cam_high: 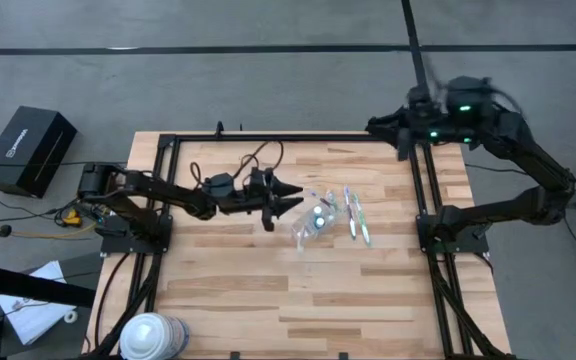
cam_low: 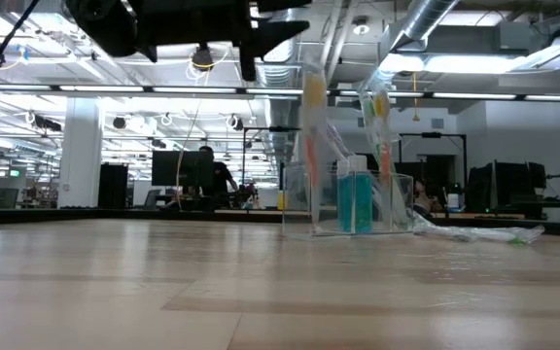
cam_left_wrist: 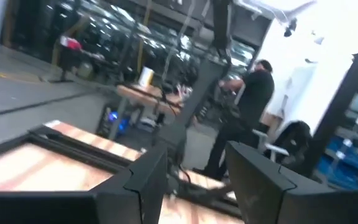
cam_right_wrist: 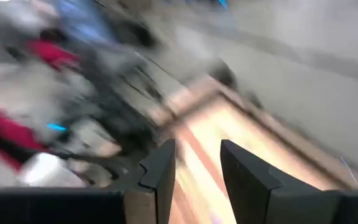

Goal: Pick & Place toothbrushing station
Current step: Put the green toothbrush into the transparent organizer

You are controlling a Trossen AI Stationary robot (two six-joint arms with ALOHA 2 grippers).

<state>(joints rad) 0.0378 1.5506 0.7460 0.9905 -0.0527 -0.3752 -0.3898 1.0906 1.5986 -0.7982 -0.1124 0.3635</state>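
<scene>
A small see-through cup stands upright on the wooden table, right of its middle. Two blue bottles with white caps stand inside it, and thin pastel toothbrushes rise out of it. In the high view the cup shows with toothbrushes at its right side. My left gripper hovers open just left of the cup and above it, fingers pointing toward the table's right edge, with nothing between them. My right gripper is open and raised high over the table's far right corner.
A big white-and-blue roll lies at the near left corner. A black cable loops up from my left arm above the table. Crumpled see-through plastic lies right of the cup. A black box sits off the table's left. A person stands beyond the table.
</scene>
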